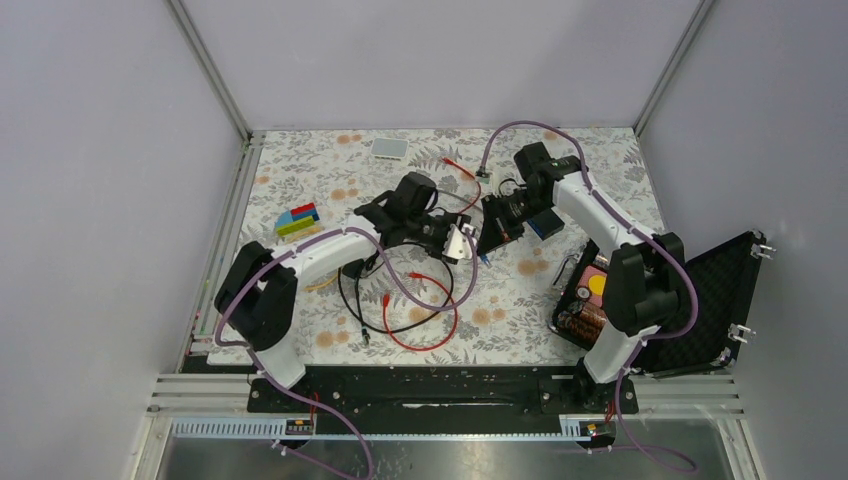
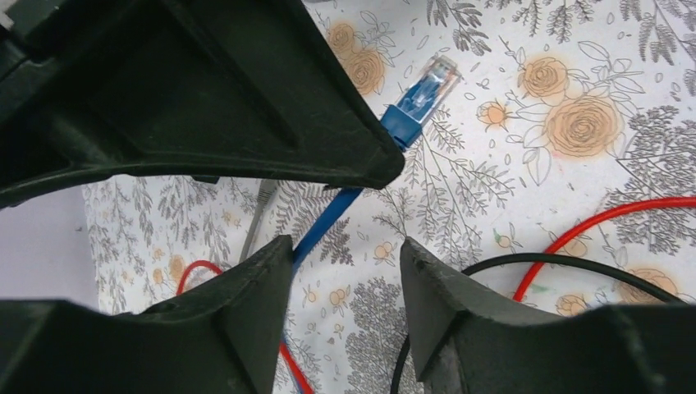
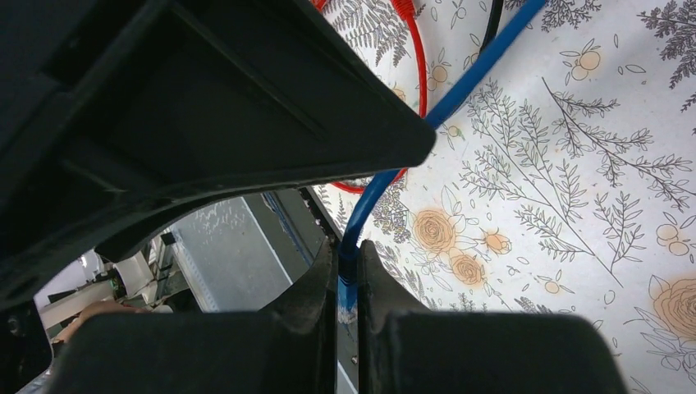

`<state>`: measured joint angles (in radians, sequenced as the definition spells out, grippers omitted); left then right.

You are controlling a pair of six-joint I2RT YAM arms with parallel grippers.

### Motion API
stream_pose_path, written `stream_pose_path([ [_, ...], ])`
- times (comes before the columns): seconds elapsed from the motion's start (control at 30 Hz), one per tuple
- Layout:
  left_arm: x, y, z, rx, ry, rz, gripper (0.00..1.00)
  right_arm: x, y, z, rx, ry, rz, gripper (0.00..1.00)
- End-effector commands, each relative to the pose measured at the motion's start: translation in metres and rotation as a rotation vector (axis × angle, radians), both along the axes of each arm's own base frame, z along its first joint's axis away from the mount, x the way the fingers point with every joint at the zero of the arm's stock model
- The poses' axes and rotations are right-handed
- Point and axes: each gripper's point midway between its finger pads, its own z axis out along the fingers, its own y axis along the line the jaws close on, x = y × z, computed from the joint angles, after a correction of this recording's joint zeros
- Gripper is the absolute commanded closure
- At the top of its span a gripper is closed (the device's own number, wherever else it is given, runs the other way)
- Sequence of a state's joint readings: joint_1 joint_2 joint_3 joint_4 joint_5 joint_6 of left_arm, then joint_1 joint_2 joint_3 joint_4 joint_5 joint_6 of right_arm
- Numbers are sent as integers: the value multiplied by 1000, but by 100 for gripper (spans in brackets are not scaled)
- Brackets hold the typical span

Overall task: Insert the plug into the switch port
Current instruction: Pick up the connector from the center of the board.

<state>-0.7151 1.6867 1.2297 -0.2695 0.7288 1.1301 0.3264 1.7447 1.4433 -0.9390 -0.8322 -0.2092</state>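
Note:
My right gripper [image 3: 348, 271] is shut on the blue boot of a plug [image 3: 348, 287]. Its blue cable [image 3: 460, 86] runs up and away over the flowered cloth. In the top view the right gripper [image 1: 503, 215] hangs left of the flat black switch box [image 1: 497, 238], whose blue side [image 1: 545, 225] faces left; the port itself is hidden. The same plug [image 2: 427, 89], clear-tipped, is held above the cloth ahead of my left gripper [image 2: 345, 275]. That gripper is open with only cloth between its fingers, and the blue cable [image 2: 328, 217] runs past the left finger [image 2: 263, 283].
A red cable [image 1: 432, 325] and a black cable [image 1: 365, 305] loop on the cloth in front of the arms. Coloured blocks [image 1: 297, 220] sit at the left, and a small white box [image 1: 390, 148] at the back. An open black case [image 1: 700, 300] stands at the right edge.

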Motion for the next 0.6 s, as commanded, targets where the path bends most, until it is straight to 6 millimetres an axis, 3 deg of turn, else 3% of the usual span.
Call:
stream_pose_path([
  [0.0,4,-25,24,-92,-22,-37,54,-2,5,31,71,-75,25,99],
  [0.27,3,-28,38,-206,30,46,100,3,6,37,77,-117,-17,94],
  [0.4,11,-19,45,-286,29,176,100,10,0,44,37,-158,-91,66],
  [0.47,20,-11,52,-313,37,275,100,16,-6,49,18,-186,-161,47],
  [0.53,26,-4,60,-334,75,369,100,25,-9,58,41,-255,-236,32],
  [0.57,27,-1,61,-330,100,402,100,28,-10,71,74,-340,-257,29],
])
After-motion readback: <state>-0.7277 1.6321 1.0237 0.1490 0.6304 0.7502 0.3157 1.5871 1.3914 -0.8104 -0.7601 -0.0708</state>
